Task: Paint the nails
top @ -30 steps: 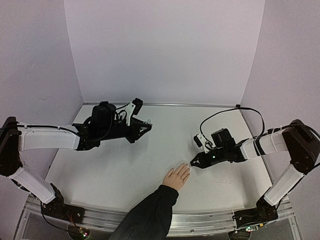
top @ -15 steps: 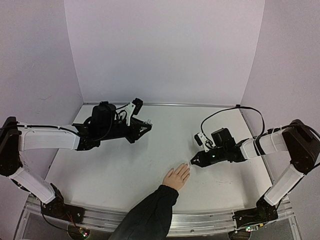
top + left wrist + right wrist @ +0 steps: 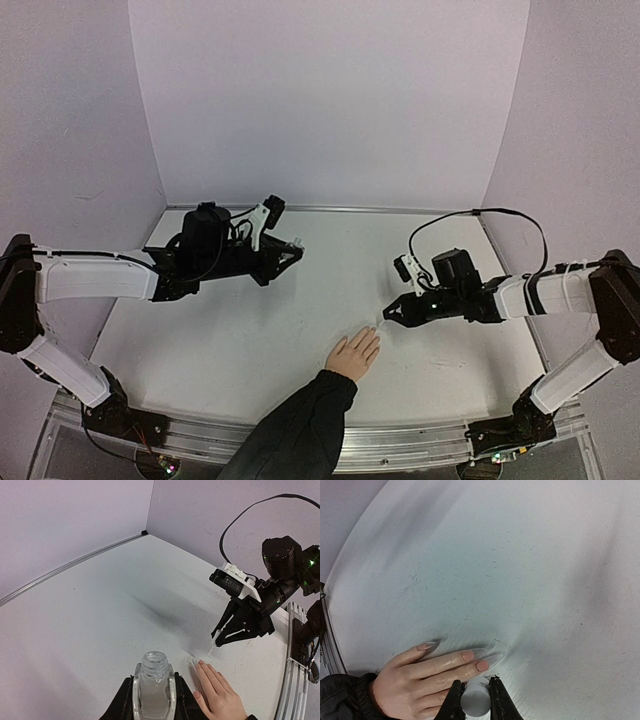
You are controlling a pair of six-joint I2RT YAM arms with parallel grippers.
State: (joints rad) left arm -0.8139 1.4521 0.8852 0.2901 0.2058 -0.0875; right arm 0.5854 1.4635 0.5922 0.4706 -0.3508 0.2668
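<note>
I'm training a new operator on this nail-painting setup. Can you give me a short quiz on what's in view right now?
1. True or false: the left arm's fingers clamp an uncapped clear bottle.
2. The right arm's fingers hold: A) a white cap, B) a cloth, C) nothing?
3. Fill in: the hand lies flat on the table, nails facing ____.
Key: 1 true; 2 A; 3 up.

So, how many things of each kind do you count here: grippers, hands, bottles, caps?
Grippers: 2 (left gripper, right gripper)
Human hand: 1
Clear bottle: 1
White cap: 1
Total: 5
</note>
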